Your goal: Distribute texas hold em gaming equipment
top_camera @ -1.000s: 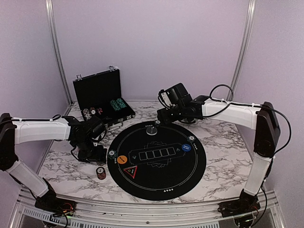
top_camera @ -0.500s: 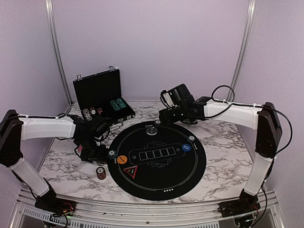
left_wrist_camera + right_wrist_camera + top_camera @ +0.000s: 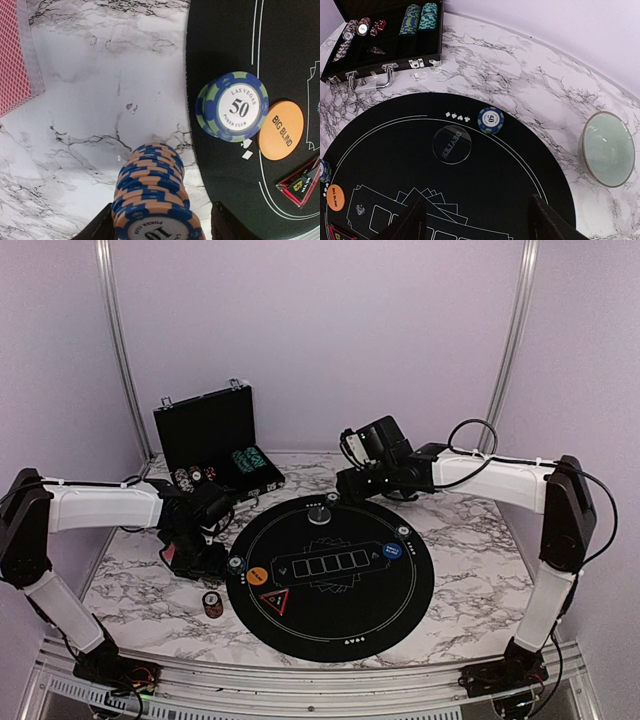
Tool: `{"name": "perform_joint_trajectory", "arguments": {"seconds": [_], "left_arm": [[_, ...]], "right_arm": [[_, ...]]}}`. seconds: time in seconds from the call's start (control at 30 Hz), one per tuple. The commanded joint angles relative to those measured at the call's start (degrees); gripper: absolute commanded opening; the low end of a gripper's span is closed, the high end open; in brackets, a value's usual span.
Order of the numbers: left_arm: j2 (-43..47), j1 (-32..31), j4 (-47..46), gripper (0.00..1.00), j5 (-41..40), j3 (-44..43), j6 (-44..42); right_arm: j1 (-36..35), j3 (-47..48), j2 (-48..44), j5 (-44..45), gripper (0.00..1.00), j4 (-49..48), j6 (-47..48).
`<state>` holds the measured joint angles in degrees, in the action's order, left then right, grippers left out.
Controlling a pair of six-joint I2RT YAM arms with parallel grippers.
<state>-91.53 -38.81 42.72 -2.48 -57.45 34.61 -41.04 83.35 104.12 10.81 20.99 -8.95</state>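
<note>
Many blue-and-tan striped chips [image 3: 150,192] stacked crookedly.

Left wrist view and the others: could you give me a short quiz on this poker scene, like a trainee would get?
1. Which number is printed on the chip stack beside the orange Big Blind disc? A: 10. B: 50. C: 100.
2. True or false: the clear dealer disc lies on the black mat.
3. Fill in: the left pincer straddles a blue-and-orange stack marked ___.
Key: 1 B; 2 true; 3 10.
</note>
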Motion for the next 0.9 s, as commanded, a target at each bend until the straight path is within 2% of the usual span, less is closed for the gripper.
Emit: {"name": "perform_joint_trajectory", "arguments": {"seconds": [0.0,0.87], "left_arm": [[-0.9,-0.2,2.6,0.62,-1.3,-2.0,-0.4],[-2.1,-0.1,3.3,0.51,-2.7,-3.0,-1.2]], "right_arm": [[0.5,0.0,-1.7,-0.4,0.66,-1.3,0.3],[0.8,-0.5,-1.8,-0.2,0.67,-1.1,0.1]]}}
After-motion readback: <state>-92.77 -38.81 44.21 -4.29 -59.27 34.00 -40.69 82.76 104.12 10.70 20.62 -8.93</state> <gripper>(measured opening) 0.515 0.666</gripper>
